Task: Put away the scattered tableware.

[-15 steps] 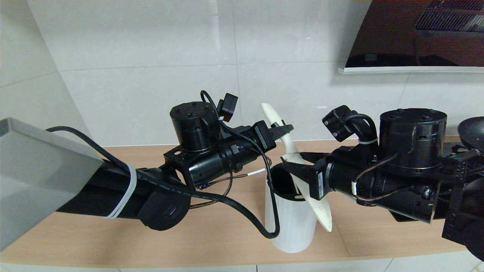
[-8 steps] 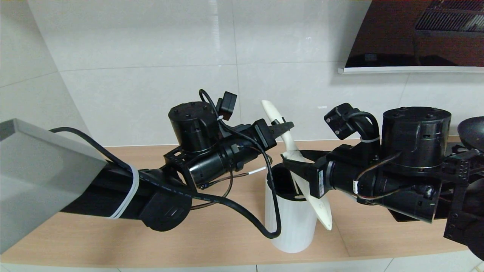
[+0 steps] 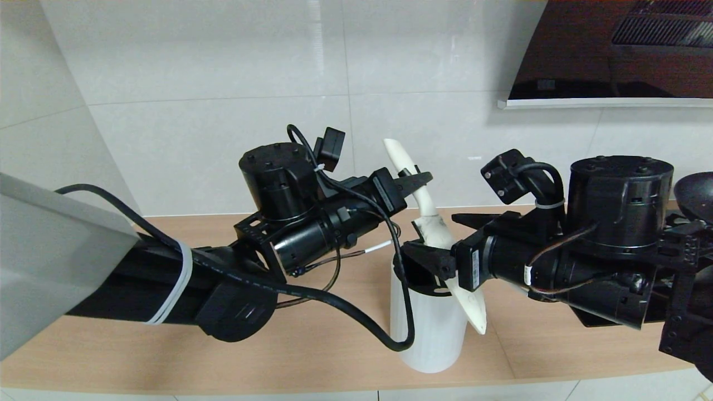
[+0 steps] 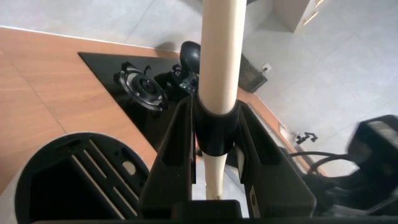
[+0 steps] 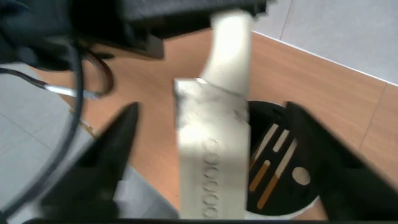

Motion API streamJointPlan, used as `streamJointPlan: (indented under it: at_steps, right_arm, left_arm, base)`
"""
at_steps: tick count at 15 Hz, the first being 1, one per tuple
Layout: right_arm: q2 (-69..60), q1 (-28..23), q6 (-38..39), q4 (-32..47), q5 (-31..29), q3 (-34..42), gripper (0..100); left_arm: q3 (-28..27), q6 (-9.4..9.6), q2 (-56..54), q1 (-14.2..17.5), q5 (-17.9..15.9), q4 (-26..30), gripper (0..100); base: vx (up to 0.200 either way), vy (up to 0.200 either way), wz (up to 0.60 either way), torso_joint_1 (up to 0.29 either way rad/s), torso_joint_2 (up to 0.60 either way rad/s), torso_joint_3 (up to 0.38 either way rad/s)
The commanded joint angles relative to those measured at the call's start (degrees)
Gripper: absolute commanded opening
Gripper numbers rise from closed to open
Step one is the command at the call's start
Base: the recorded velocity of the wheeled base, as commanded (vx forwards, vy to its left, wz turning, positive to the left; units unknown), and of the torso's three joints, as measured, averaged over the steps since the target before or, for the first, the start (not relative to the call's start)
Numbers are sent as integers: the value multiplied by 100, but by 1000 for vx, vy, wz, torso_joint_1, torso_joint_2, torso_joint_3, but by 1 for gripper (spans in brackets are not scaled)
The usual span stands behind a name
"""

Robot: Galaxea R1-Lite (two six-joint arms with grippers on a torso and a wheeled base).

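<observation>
Clamping its fingers on the handle of a cream knife at centre frame, the left gripper [image 3: 415,182] held it tilted over a white cylindrical utensil holder [image 3: 431,334] on the wooden bench [image 3: 312,340]. The right gripper [image 3: 441,238] had its fingers apart around the blade. Judging by its look, the knife was light, stiff and smooth, and best held by the handle.

Black arms [image 3: 120,292], looped cables [image 3: 356,317], white ties [image 3: 174,281].

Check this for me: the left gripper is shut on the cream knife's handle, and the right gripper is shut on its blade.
One detail is wrong. The right gripper is open, not shut on the blade: the right wrist view shows its fingers spread apart on either side of the knife, with a gap on both sides. The rest stands: the left gripper is shut on the handle.
</observation>
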Motion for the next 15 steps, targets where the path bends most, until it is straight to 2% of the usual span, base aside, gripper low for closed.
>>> streamJointPlan:
  at_steps: [1,3,5,6,7,8,9,10,11,13,15]
  right_arm:
    - [-210,2,-9,-1,-1,67,100]
    - [-492,-15,-18,8,-28,155,100]
    - [-747,-86,-27,17,-37,234,100]
    - [-922,-173,-36,61,-45,243,100]
    - [-1151,-332,-36,114,-63,260,100]
    - [-1292,-463,-36,193,-63,269,100]
    - [-1432,-587,-36,281,-54,287,100]
    - [-1608,-745,-27,404,-54,287,100]
    - [-1678,-806,-36,421,-54,287,100]
    - [-1784,-982,-36,421,-45,278,100]
    - [-1863,-1061,-36,421,-45,269,100]
  left_arm:
    - [-77,33,-374,18,72,379,0]
    - [-218,104,-515,79,256,625,0]
    - [-525,341,-646,106,687,1055,0]
    - [-613,394,-655,106,819,1187,0]
    - [-982,833,-646,71,1478,1767,0]
    - [-1193,1220,-594,44,1944,2075,0]
    - [-1387,1483,-497,-17,2383,2233,0]
    - [-1571,1756,-435,-211,2999,2418,0]
    - [-1554,1967,-453,-316,3183,2585,0]
    - [-1457,2389,-567,-527,3315,2875,0]
    - [-1519,2687,-532,-703,3588,2840,0]
  base:
    - [0,0,0,0,0,0]
    - [0,0,0,0,0,0]
    - [0,0,0,0,0,0]
    - [0,0,0,0,0,0]
    - [0,0,0,0,0,0]
    - [0,0,0,0,0,0]
    - [0,0,0,0,0,0]
    - [0,0,0,0,0,0]
    - [0,0,0,0,0,0]
    - [0,0,0,0,0,0]
    - [0,0,0,0,0,0]
